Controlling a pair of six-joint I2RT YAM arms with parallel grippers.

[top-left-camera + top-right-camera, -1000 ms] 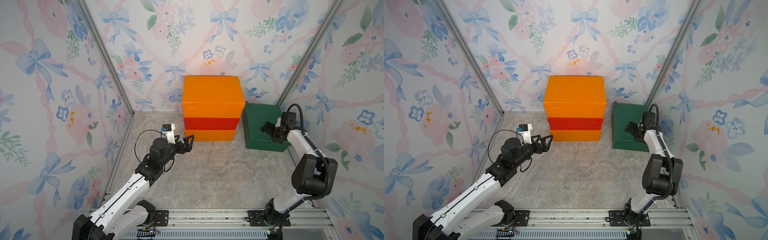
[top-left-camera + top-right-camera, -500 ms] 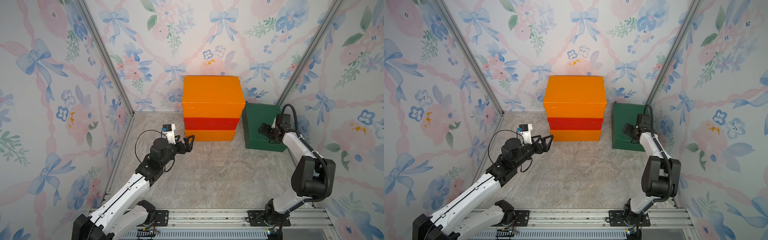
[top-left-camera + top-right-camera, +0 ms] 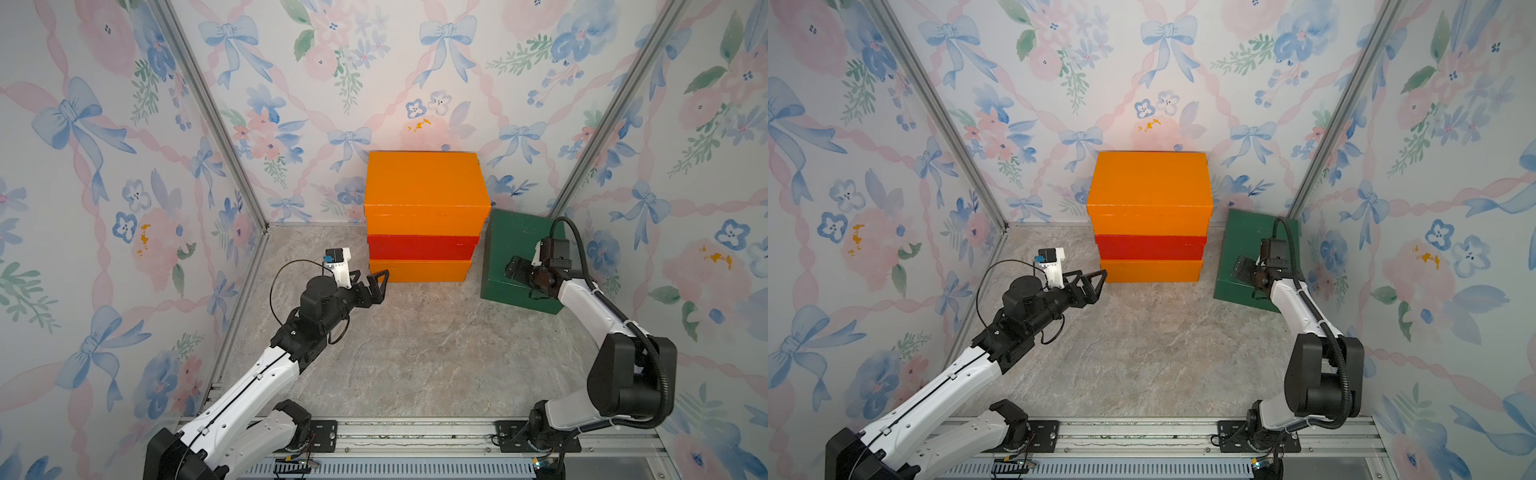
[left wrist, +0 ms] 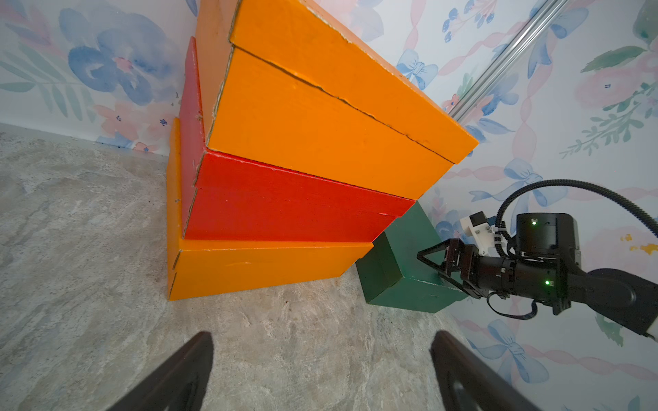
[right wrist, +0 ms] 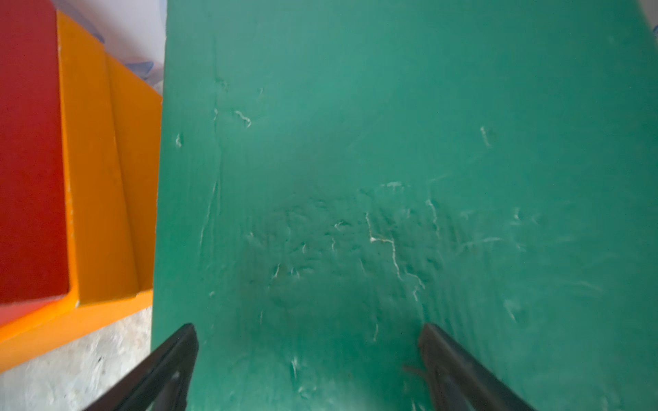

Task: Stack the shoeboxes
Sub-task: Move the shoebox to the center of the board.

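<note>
**Green box left to stack, both pincers wide and empty**

The dark green lidded cardboard shoebox (image 3: 511,237) sits on the grey marbled bench (image 3: 415,340) in its back right corner, just beside the stack at the back edge: a large orange box (image 3: 424,187) on a red box (image 3: 422,247) on a flatter orange box (image 3: 419,271). The right gripper (image 5: 306,356) hangs over the green lid with its jaws wide. The left gripper (image 3: 376,282), equally wide, is by the stack's front left corner. The green box's long axis seems to run front to back, slightly skewed, crosswise to the stack. It probably needs drawing clear of the corner, turning to match, then a two-sided, level lift above the top lid.
</note>
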